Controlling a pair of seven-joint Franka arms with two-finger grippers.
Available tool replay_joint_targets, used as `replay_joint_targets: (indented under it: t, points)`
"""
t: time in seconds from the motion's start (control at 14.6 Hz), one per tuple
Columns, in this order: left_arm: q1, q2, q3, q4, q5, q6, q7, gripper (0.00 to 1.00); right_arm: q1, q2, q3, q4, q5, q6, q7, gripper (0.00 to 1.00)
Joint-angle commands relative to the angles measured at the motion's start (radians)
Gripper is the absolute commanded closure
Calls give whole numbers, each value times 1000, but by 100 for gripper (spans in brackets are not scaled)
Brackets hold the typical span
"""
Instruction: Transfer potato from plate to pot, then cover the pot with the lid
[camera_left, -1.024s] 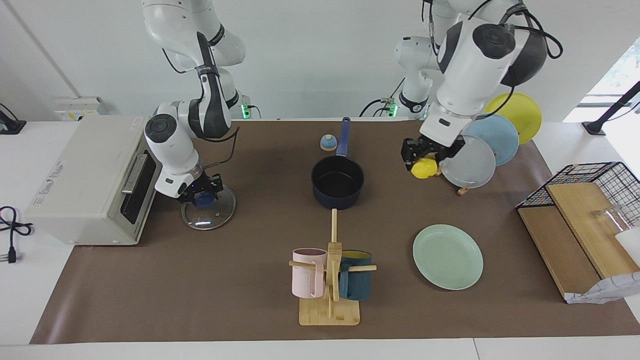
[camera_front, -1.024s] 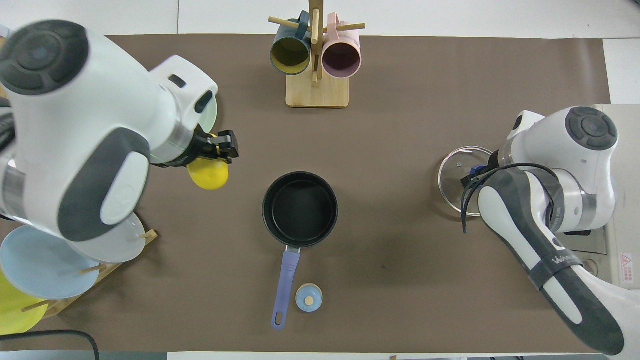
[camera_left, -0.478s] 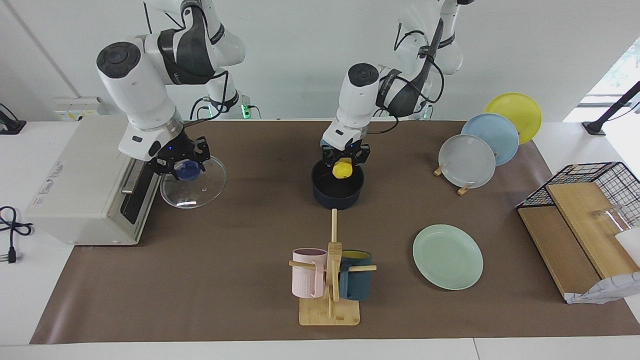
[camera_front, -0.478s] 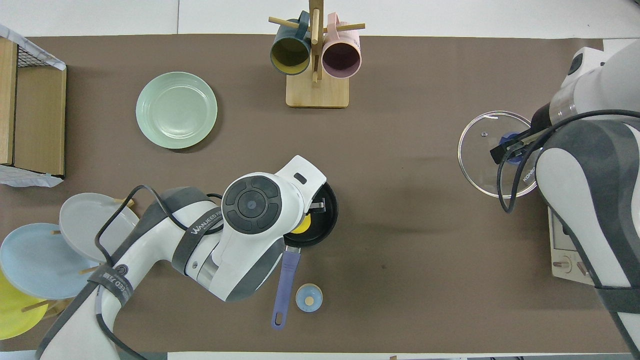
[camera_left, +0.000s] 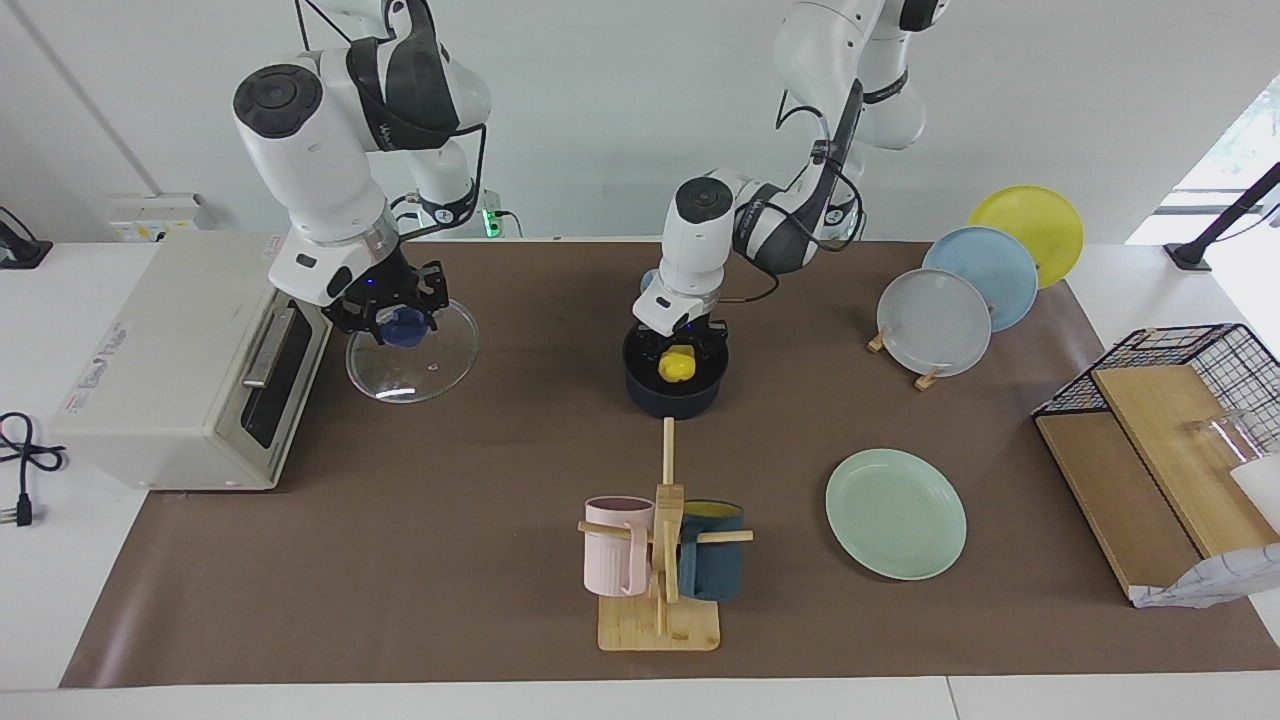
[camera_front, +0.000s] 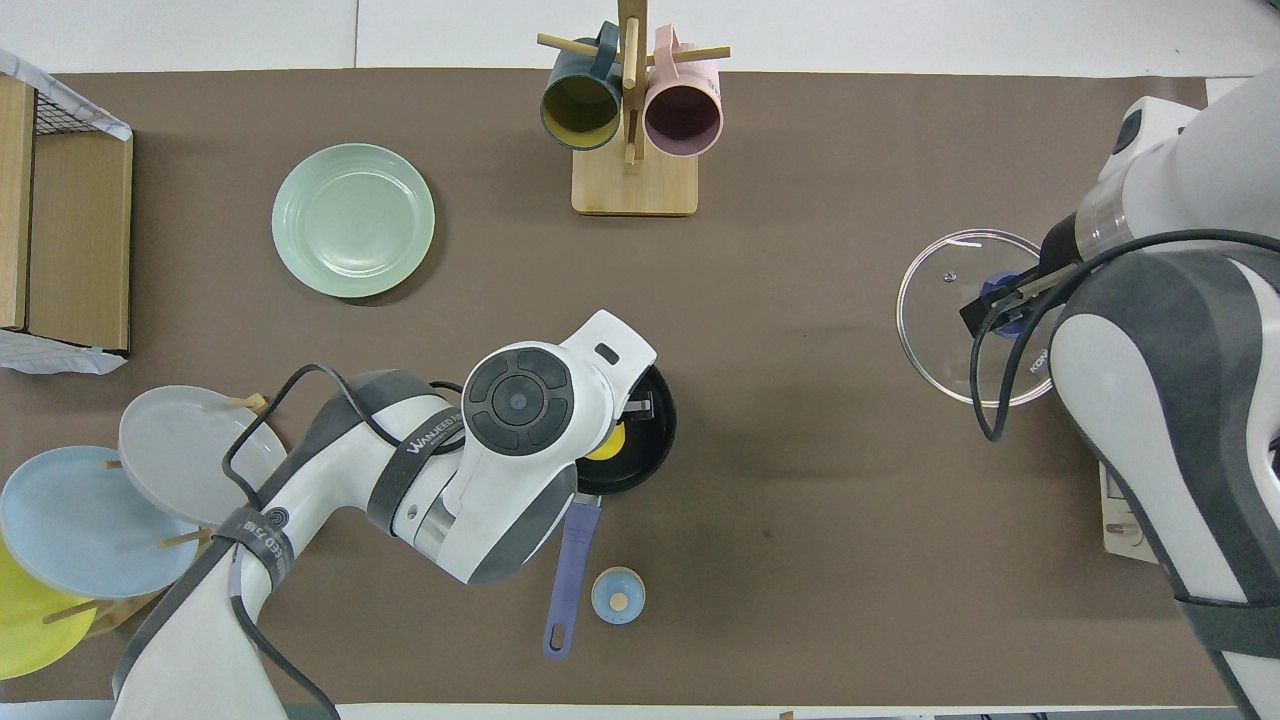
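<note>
My left gripper (camera_left: 679, 356) is down in the mouth of the dark navy pot (camera_left: 676, 396) and is shut on the yellow potato (camera_left: 677, 366), which sits low inside the rim. In the overhead view the left arm covers most of the pot (camera_front: 652, 452), and a part of the potato (camera_front: 607, 444) shows. My right gripper (camera_left: 400, 322) is shut on the blue knob of the glass lid (camera_left: 420, 362) and holds it tilted above the table beside the toaster oven. The mint-green plate (camera_left: 895, 512) lies bare toward the left arm's end.
A toaster oven (camera_left: 170, 360) stands at the right arm's end. A mug rack (camera_left: 660, 560) stands farther from the robots than the pot. A small bell (camera_front: 617, 595) is beside the pot's handle (camera_front: 568, 560). A plate rack (camera_left: 950, 310) and a wire basket (camera_left: 1180, 380) are at the left arm's end.
My left gripper carried the potato from near the plate rack to the pot and lowered it inside. My right gripper lifted the lid off the table and moved it toward the pot.
</note>
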Motion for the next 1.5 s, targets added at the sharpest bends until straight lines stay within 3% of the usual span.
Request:
replay_joint_targets:
  t: [0.0,0.48,0.55,0.82,1.23,1.43]
  points:
    - [-22,-16,20,-58,23,47,11,100,12,-15,4,-18,6,-10,150,100]
    - [-28,-16,18,-82,25,47,34,98,15,-31,7,-38,6,-18,176,100]
    - [-28,-17,18,-84,25,41,51,1,28,-31,8,-36,6,-16,181,100]
    - [1,-62,18,-42,25,-38,59,0,55,-29,7,-35,2,-13,184,100]
    - [124,-166,20,224,-55,-442,141,0,118,-31,9,-28,0,-1,196,100]
    - [234,-230,27,295,-56,-537,209,0,205,-25,9,-32,3,51,317,100]
